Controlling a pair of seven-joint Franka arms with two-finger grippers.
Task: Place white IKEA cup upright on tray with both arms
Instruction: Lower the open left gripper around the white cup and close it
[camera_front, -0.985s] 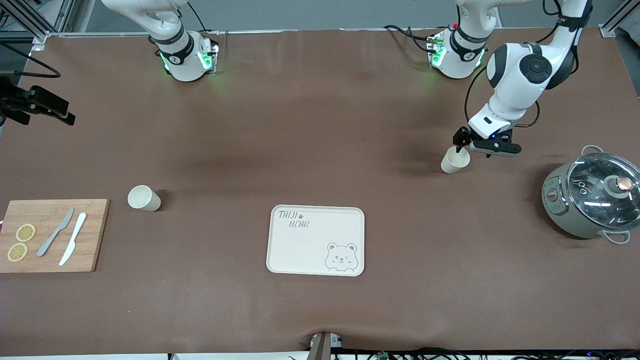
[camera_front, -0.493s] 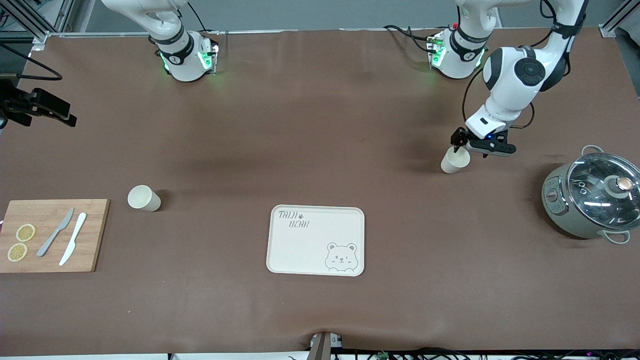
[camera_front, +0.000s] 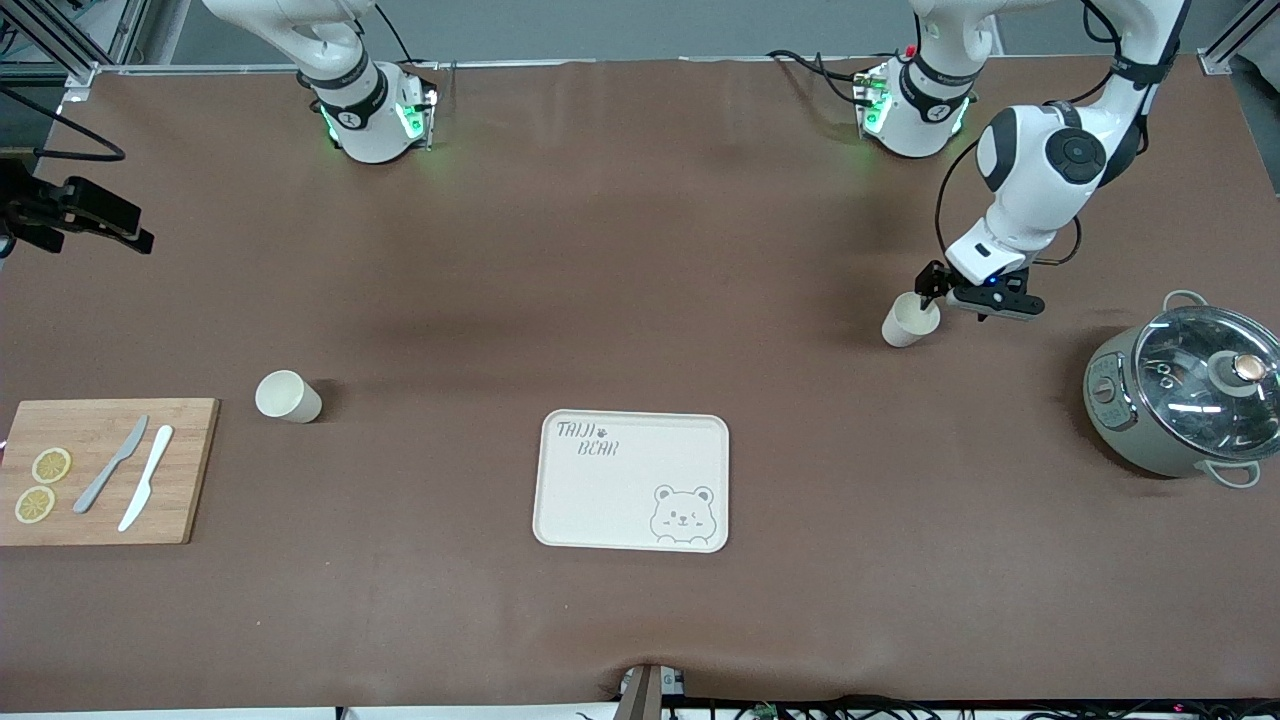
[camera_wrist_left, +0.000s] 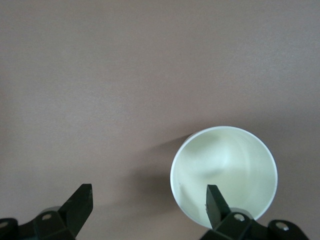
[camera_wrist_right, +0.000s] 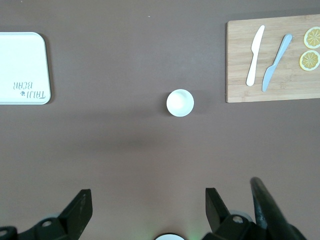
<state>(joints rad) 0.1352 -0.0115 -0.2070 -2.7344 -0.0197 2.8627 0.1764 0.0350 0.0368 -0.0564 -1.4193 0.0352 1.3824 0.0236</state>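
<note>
Left gripper (camera_front: 937, 290) spread wide, one finger (camera_wrist_left: 216, 204) inside the rim of an upright white cup (camera_front: 910, 320) toward the left arm's end, nothing clamped. Right gripper (camera_wrist_right: 147, 207) spread wide, empty, high over a second upright cup (camera_front: 287, 396) beside the cutting board (camera_front: 100, 470). Tray (camera_front: 632, 480) bare, between both cups, nearer the front camera.

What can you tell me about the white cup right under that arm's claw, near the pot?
The cup is plain, cream-white and handleless, likely plastic, and looks empty. It stands upright on the brown table, mouth up, toward the left arm's end, farther from the camera than the tray. The left gripper is open at its rim, one finger dipping inside the mouth; whether it touches is unclear.
</note>
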